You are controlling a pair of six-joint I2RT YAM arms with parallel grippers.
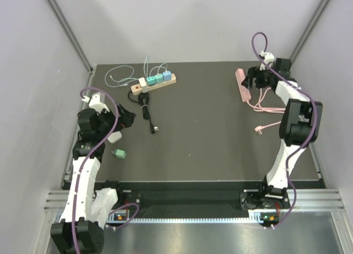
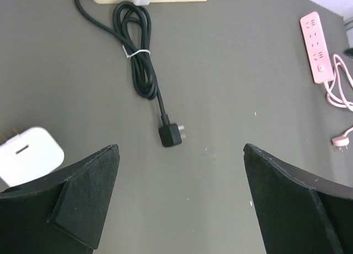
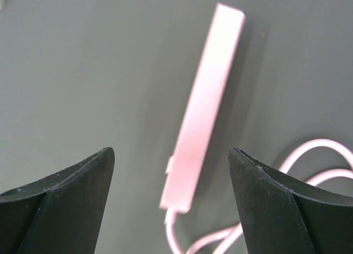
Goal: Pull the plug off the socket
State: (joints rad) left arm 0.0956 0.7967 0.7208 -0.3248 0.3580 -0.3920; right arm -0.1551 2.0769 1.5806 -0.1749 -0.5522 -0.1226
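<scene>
**A:** Where are the plugs?

**B:** The plugs stand in a beige power strip, far left on the surface.

**A:** And the hands?

**B:** The left hand is wide open, short of it. The right hand is wide open over a pink strip. I'd steady the beige strip and pull one plug straight out.

- A robotics lab test cell is indicated: a dark table is enclosed on three sides by plain pale panels.
- Aluminium rails are seen along the table's near edge, where a cabled left arm and right arm are bolted.
</scene>
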